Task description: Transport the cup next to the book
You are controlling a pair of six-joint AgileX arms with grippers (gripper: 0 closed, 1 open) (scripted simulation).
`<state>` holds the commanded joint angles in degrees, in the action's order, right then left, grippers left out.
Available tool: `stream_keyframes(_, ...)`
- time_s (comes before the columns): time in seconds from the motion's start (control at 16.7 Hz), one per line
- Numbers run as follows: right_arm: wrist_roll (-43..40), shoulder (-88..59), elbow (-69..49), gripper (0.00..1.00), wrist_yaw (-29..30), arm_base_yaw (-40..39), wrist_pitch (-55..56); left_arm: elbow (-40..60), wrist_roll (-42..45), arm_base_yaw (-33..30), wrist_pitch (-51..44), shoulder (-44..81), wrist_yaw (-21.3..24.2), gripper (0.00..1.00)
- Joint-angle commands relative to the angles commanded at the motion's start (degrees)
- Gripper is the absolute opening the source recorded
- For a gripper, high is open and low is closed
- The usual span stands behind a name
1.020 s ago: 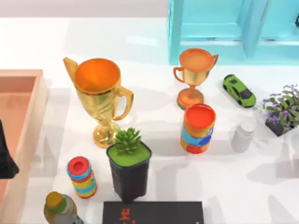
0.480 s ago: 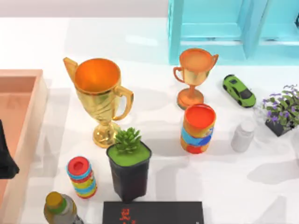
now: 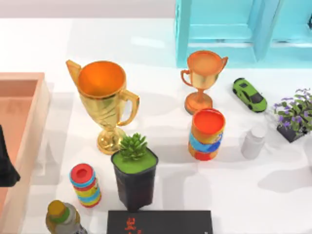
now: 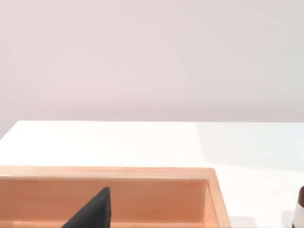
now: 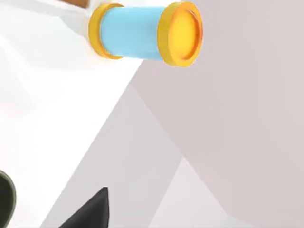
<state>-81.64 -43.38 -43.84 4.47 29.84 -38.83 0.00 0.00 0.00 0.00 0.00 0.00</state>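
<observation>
Two trophies are counted on the white table [image 3: 44,44]: a large glossy gold trophy [image 3: 105,105] and a smaller bronze trophy [image 3: 202,78]. One banded cylindrical cup [image 3: 207,134] stands upright just in front of the bronze trophy, well right of the left arm [image 3: 6,163], parked over the wooden tray [image 3: 29,126]. One flat black book [image 3: 160,222] lies at the near edge, below a black plant pot [image 3: 135,178]

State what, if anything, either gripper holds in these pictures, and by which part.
Nothing is held. The striped cup stands free on the table behind the black book, with no gripper at it. A dark part of the left arm sits at the left edge.
</observation>
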Motion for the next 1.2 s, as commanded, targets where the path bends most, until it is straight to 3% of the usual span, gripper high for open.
stream_keyframes(0.24,-16.65,-7.6,-6.87,1.0,-0.02,2.58,-6.48,0.0,0.0,0.0,0.0,0.0,0.0,1.0)
stream_keyframes(0.9,-48.87,-30.53,-18.95,1.0,-4.58,18.24,-25.08,0.0,0.0,0.0,0.0,0.0,0.0,1.0)
stream_keyframes(1.2,-58.21,-38.22,-19.15,1.0,-4.47,20.79,-31.93,0.0,0.0,0.0,0.0,0.0,0.0,1.0)
